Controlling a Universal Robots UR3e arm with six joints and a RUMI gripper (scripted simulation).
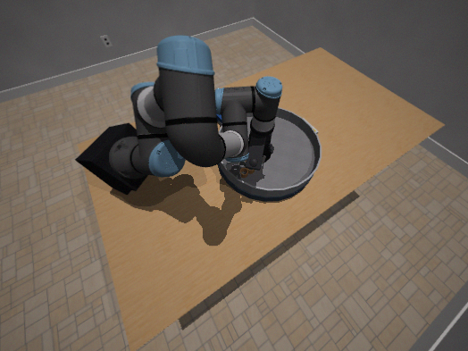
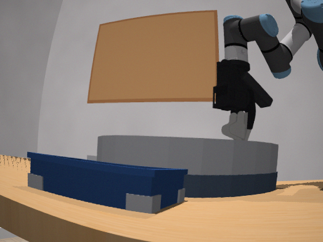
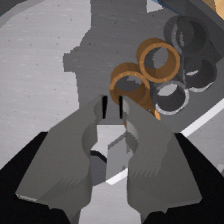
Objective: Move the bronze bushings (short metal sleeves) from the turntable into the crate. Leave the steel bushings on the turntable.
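Arm (image 1: pixel 189 105) (image 2: pixel 277 49) is bent over the turntable (image 1: pixel 312 167) (image 2: pixel 185 156) (image 3: pixel 40 75), its last section upright and the gripper (image 1: pixel 255 162) (image 2: pixel 243 138) (image 3: pixel 113 97) pointing down. In the exterior view the fingers reach the line of the turntable's near rim; their clearance from its floor cannot be judged. Fingers are pressed nearly together, with a thin slit between the tips and nothing pinched.

Bronze bushings are on the turntable, close to its wall. Two stand on end with their bores visible: one bronze bushing (image 3: pixel 130 64) directly ahead of the fingertips and another bronze bushing (image 3: pixel 176 62) beside it. Further bronze shows as a sloping piece (image 3: pixel 145 104) by the right-hand finger in the wrist view (partly covered, so its full outline cannot be certified). Three steel bushings (image 3: pixel 171 111) are grouped beside the bronze ones, nearer the wall, leaving little side room there.

Blue crate (image 2: pixel 92 180) stands outside the turntable on the table (image 1: pixel 156 262) (image 2: pixel 246 218), with grey corner pieces (image 2: pixel 143 203). Its interior is hidden by its walls. The turntable's raised wall stands between the bushings and the crate. An orange-brown panel (image 2: pixel 154 57) appears behind, beside the gripper in the exterior view.
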